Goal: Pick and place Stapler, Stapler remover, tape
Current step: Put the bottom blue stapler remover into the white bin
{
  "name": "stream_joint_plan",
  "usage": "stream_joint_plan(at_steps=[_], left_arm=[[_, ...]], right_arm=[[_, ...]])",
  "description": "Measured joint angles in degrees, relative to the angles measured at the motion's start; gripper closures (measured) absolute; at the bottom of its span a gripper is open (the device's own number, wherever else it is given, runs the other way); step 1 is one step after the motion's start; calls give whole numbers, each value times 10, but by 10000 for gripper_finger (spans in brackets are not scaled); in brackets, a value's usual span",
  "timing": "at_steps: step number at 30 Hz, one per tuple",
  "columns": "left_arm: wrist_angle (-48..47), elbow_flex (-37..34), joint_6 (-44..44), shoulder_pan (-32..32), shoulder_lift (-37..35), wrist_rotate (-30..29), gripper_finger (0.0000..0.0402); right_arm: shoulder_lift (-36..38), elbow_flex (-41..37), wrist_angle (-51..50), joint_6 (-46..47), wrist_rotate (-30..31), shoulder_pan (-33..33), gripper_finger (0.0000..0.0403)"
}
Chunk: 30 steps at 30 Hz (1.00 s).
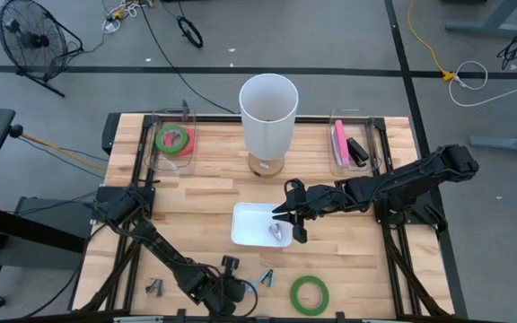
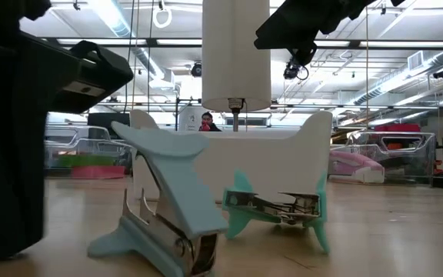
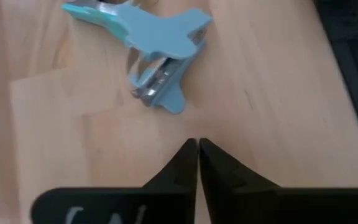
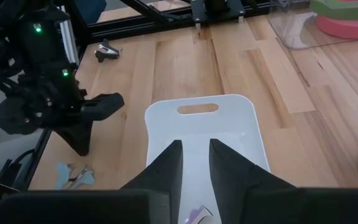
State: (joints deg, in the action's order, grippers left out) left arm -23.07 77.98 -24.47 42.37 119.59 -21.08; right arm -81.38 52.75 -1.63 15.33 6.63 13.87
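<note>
Hovering over white plastic tray (image 1: 245,224), right end effector (image 1: 291,223), fingers slightly spread, empty; left end effector (image 3: 197,149) pressed together near light-blue staple remover (image 3: 157,46) on wooden table (image 1: 357,260).

Two clear bins: one (image 1: 174,144) with tape rolls, one (image 1: 352,144) with staplers. Three tape rolls: green (image 1: 173,137) on pink (image 1: 174,149), plus a loose green one (image 1: 310,294). Two staplers, pink (image 1: 339,144) and black (image 1: 357,150). One white tray (image 1: 251,222). One white cylinder (image 1: 267,121). Staple removers: teal (image 1: 267,277), grey (image 1: 154,287), possibly another (image 1: 279,232) in the tray.
</note>
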Motion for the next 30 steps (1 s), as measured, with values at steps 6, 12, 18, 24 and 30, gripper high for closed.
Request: stream_joint_plan(at_steps=[6, 12, 18, 24, 30], left_arm=[[-6, -1, 0, -2, -2, -40, 324], [-17, -1, -4, -6, -6, -50, 252], [4, -1, 1, -6, -10, -46, 199], [41, 0, 33, -8, -16, -50, 176], [65, 0, 57, -25, -16, -40, 175]], right_arm=[[0, 0, 0, 0, 0, 0, 321], [0, 0, -1, 0, 0, 0, 321], [0, 0, -1, 0, 0, 0, 321], [0, 0, -1, 0, 0, 0, 321], [0, 0, -1, 0, 0, 0, 321]])
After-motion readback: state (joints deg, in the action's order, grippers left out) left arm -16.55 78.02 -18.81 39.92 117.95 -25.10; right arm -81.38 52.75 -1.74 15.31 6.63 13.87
